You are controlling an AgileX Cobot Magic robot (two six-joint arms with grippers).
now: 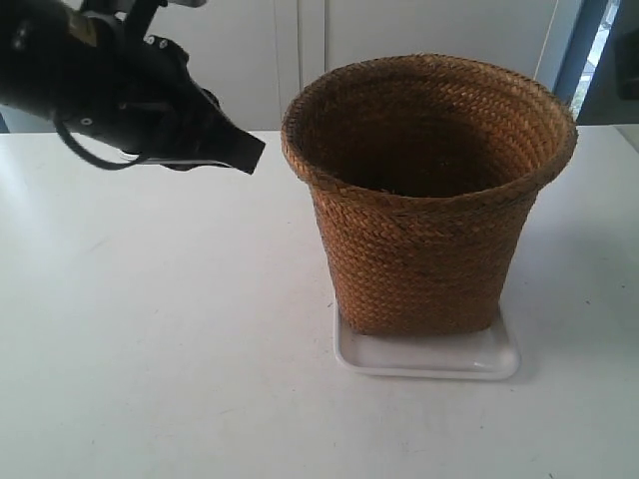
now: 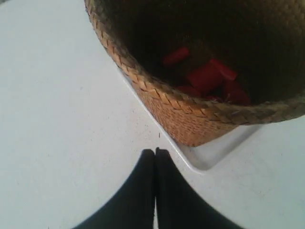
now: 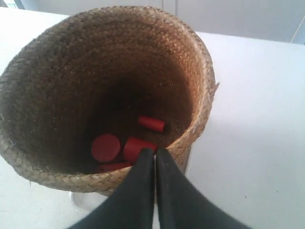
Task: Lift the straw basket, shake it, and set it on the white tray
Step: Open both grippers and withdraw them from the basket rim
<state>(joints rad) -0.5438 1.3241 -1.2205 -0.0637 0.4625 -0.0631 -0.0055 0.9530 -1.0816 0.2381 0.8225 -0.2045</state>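
One straw basket (image 1: 419, 254) on white tray (image 1: 424, 360)

Bright, even light; table (image 1: 150, 349) glares white; straw basket (image 1: 429, 200) shadowed inside; wrist views soft.

A plain white tabletop (image 1: 150, 349) fills most of the exterior view, smooth and matte with a few faint specks, under soft, even daylight that leaves only pale, blurred shadows on it. Behind its far edge stand flat white panels (image 1: 290, 50) split by narrow vertical seams; whether they are cupboard doors or wall cladding cannot be told. At that view's upper right a slanting blue-grey frame (image 1: 575, 50) borders a bright, washed-out strip of window (image 1: 606, 45), and the right wrist view shows the tabletop ending before a pale grey-white wall (image 3: 248, 16)
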